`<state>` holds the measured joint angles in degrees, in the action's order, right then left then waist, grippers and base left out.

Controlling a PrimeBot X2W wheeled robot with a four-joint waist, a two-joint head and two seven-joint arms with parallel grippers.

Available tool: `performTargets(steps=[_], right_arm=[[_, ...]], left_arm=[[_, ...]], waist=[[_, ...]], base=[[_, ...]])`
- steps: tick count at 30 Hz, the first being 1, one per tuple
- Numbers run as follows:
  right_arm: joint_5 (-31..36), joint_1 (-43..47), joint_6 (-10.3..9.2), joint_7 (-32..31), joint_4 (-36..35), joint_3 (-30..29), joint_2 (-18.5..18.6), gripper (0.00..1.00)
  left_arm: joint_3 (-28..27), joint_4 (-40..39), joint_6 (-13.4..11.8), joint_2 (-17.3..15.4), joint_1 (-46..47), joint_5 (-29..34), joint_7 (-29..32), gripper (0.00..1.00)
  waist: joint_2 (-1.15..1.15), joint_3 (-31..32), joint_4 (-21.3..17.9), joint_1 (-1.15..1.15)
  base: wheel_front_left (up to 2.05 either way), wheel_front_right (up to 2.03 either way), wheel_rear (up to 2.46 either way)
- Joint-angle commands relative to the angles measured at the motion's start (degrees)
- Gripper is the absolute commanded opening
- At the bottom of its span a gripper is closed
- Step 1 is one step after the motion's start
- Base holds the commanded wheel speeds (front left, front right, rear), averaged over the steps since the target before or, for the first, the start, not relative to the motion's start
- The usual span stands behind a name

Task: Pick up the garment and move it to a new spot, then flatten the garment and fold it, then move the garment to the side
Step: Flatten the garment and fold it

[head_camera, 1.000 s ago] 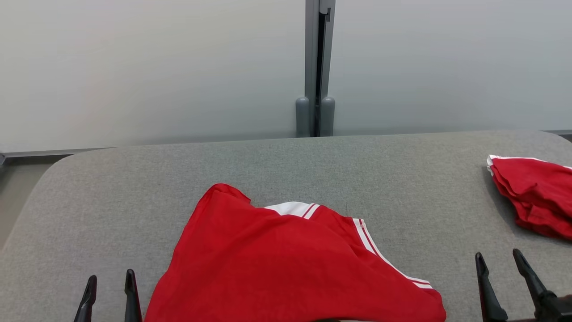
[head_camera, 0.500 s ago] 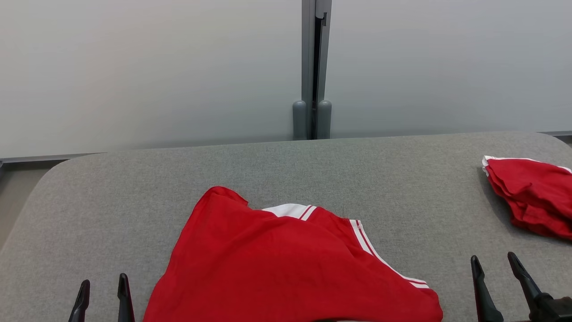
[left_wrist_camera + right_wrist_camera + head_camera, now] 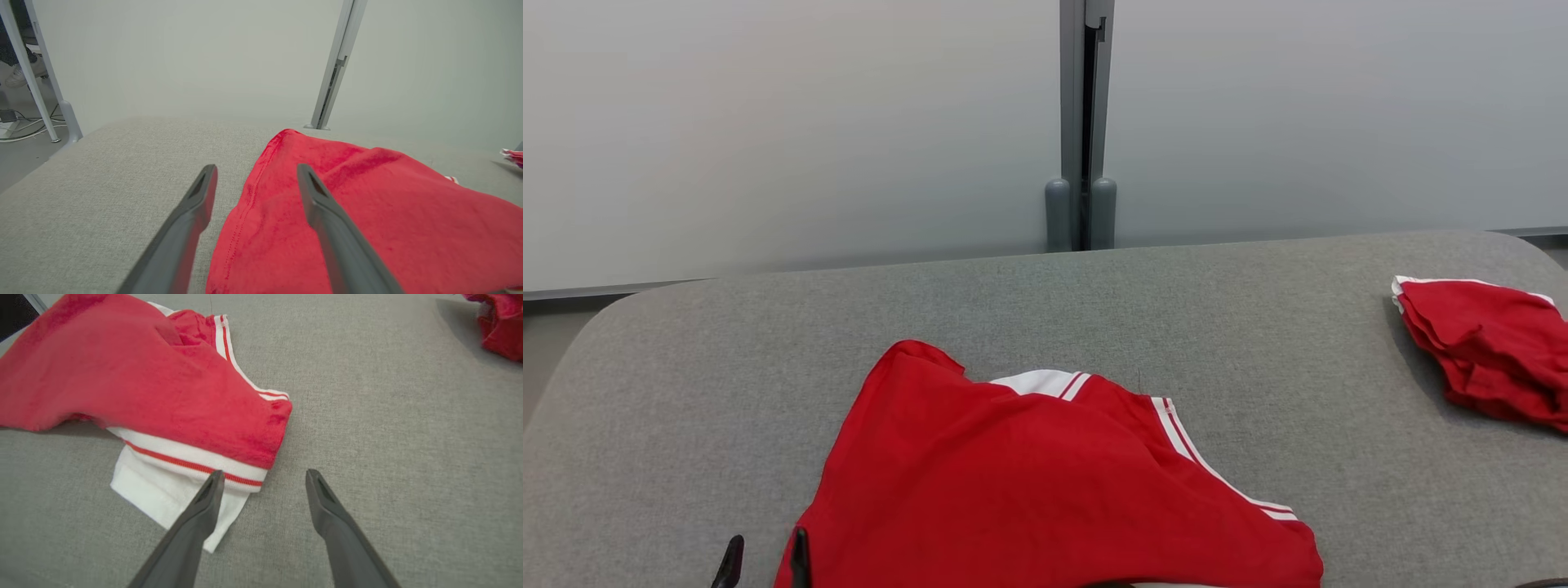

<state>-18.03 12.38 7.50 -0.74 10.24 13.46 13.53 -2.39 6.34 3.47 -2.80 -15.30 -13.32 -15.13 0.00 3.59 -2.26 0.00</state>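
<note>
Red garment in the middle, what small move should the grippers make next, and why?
Probably lower both open grippers and close on the red garment: the left gripper straddles its side hem, the right gripper is at its white-striped corner, and nothing is held yet.

Rumpled red garment [image 3: 1045,482], white-trimmed

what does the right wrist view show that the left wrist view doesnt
Right wrist view, not left: a white striped panel on the garment, with the open right gripper at its edge. Left wrist view, not right: the open left gripper straddling the garment's hem, a metal post, a person's shoe, cables. Both: the garment, the table, a second red garment.
</note>
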Motion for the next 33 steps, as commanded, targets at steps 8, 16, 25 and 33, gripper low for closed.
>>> performTargets(steps=[8,16,25,33], right_arm=[[-6.2,2.2,-0.02,-5.8,-0.7,5.2,2.7,1.0],[-7.6,-1.3,-0.02,-5.3,0.1,9.3,1.8,1.0],[-7.8,-4.9,-0.02,-5.3,1.8,11.7,1.1,1.0],[-7.5,-5.1,-0.02,-6.2,4.0,11.5,2.0,1.0]], left_arm=[[1.5,4.2,0.1,-0.3,1.7,0.3,0.3,1.0],[2.6,5.8,-1.1,-1.1,3.6,0.8,5.0,1.0],[3.3,7.5,-1.0,-2.7,6.4,0.1,11.6,1.0],[4.5,7.6,-0.1,-2.3,7.2,-1.8,14.3,1.0]], waist=[[0.0,-1.4,-1.3,0.0],[0.0,-3.3,-1.0,0.0],[0.0,-7.9,0.3,0.0],[0.0,-10.0,0.6,0.0]], base=[[0.0,0.0,0.0],[0.0,0.0,0.0],[0.0,0.0,0.0],[0.0,0.0,0.0]])
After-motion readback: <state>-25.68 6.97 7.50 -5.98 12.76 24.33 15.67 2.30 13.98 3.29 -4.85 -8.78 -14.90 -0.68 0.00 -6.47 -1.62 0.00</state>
